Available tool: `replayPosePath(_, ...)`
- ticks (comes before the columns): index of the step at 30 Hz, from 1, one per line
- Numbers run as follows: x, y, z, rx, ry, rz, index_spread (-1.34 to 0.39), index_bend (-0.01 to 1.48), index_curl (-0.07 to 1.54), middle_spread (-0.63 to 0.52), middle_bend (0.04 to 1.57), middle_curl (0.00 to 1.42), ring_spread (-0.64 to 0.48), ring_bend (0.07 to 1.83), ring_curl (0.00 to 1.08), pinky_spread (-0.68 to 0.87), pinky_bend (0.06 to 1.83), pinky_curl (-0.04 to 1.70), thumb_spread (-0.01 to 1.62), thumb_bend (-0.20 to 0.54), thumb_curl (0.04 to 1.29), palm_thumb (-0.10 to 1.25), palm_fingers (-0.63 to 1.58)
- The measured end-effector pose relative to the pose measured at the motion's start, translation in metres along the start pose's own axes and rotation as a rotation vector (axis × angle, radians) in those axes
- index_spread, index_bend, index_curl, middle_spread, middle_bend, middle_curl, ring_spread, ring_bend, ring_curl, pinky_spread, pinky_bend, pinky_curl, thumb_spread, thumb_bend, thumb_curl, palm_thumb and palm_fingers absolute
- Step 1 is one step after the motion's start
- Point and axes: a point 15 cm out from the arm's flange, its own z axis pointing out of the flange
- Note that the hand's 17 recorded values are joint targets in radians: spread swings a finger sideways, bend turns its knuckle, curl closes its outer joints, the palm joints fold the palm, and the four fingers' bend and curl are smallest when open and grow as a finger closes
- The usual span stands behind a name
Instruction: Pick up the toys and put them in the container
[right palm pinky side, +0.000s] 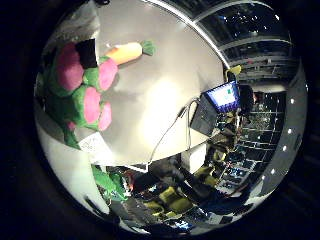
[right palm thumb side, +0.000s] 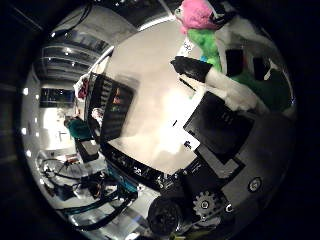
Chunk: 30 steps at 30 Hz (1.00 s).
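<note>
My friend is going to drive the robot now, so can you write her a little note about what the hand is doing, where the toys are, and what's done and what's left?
Hand: its fingers are curled round the green and pink plush toy, which sits close against the palm, above the white table.
Other toy: an orange carrot plush lies on the table just beyond the held one.
Container: a dark slatted crate stands at the table's edge; I can't see inside it.
Done: the first toy is gripped.
Left: carry it to the crate and let go, then probably fetch the carrot.
</note>
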Motion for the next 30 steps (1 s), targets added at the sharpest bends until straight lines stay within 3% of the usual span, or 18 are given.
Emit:
replayPosePath(12, -0.192, -0.029, -0.051, 0.047, -0.085, -0.175, -0.17, 1.19, 0.62, -0.08, 1.31, 0.58, -0.15, 1.43, 0.55, -0.19, 1.14, 0.98, 0.94, -0.024, 0.49, 0.89, 1.23)
replayPosePath(21, -0.339, -0.016, -0.045, 0.019, -0.168, -0.316, -0.17, 1.20, 0.61, -0.08, 1.32, 0.57, -0.15, 1.43, 0.54, -0.20, 1.10, 1.04, 0.95, -0.022, 0.49, 0.89, 1.23)
replayPosePath(25, -0.378, -0.030, -0.042, 0.090, -0.196, -0.343, -0.17, 1.19, 0.61, -0.08, 1.31, 0.57, -0.15, 1.43, 0.54, -0.21, 1.08, 1.04, 0.95, -0.026, 0.49, 0.88, 1.23)
replayPosePath(28, -0.398, -0.045, -0.049, 0.177, -0.214, -0.364, -0.23, 0.97, 0.56, -0.11, 1.23, 0.54, -0.17, 1.39, 0.51, -0.29, 1.03, 0.95, 0.92, -0.036, 0.49, 0.84, 1.10)
replayPosePath(29, -0.401, -0.048, -0.050, 0.194, -0.215, -0.372, -0.32, 0.71, 0.51, -0.16, 1.05, 0.49, -0.21, 1.34, 0.50, -0.37, 1.09, 0.93, 0.92, -0.028, 0.49, 0.84, 0.65)
replayPosePath(30, -0.401, -0.049, -0.050, 0.198, -0.210, -0.383, -0.35, 0.74, 0.55, -0.17, 0.99, 0.48, -0.21, 1.28, 0.52, -0.35, 1.07, 0.95, 0.93, -0.026, 0.49, 0.84, 0.39)
